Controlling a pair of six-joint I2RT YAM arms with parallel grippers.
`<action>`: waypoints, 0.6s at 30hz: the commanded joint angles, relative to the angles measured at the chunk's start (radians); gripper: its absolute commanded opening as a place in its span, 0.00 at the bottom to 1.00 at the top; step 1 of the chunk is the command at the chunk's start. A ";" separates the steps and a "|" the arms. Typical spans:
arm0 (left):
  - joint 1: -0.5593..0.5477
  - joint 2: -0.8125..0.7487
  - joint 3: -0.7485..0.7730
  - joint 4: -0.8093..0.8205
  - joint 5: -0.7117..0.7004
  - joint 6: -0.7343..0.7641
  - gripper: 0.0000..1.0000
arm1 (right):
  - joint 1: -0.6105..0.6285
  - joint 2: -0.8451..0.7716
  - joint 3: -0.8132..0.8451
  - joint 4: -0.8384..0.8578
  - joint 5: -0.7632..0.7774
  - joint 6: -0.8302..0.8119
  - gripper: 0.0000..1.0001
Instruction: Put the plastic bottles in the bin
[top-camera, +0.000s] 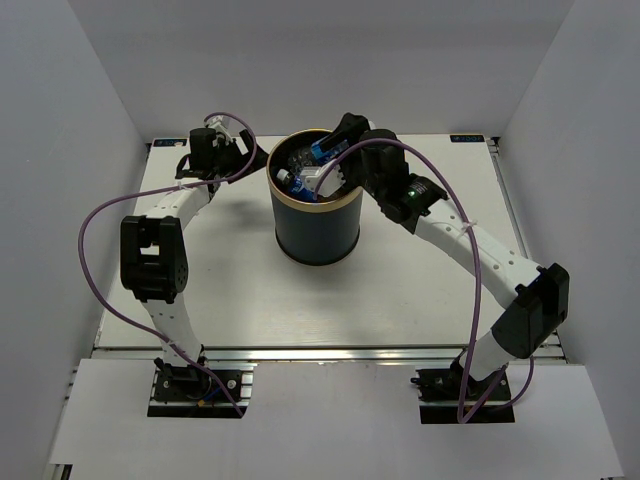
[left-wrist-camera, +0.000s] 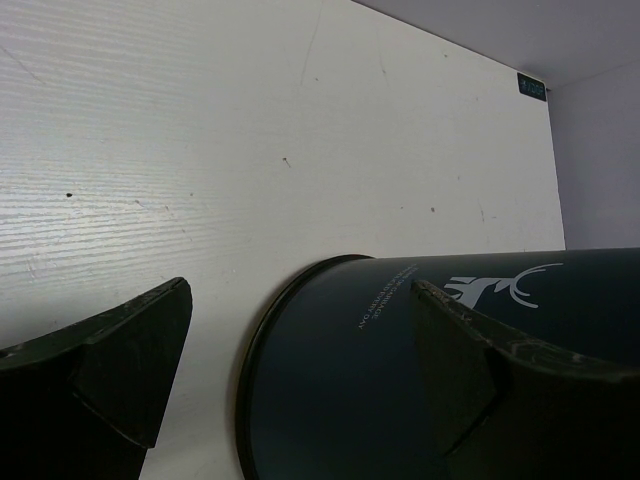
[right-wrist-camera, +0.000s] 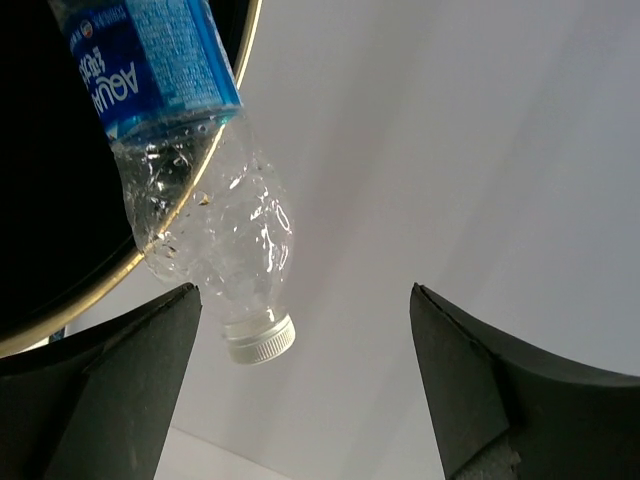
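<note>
One "AQUA…"-labelled bottle (right-wrist-camera: 215, 230) is seen unheld before the wide-open right gripper (right-wrist-camera: 303, 300). The left gripper (left-wrist-camera: 302, 290) is spread, empty.

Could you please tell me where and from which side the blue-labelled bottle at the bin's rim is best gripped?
Take the blue-labelled bottle by its clear, dented body just above the white cap, not by the label end, which lies over the dark opening of the bin. Come from the cap end with the right gripper: its open fingers stand either side of that end.
</note>
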 joint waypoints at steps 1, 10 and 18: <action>-0.002 -0.021 0.039 0.000 0.016 0.001 0.98 | 0.002 -0.027 0.032 0.016 -0.035 0.005 0.89; -0.001 -0.013 0.050 -0.013 0.013 0.007 0.98 | 0.004 -0.043 0.026 -0.016 -0.109 0.082 0.89; -0.001 -0.015 0.050 -0.021 0.007 0.015 0.98 | 0.002 -0.065 0.132 -0.056 -0.244 0.232 0.89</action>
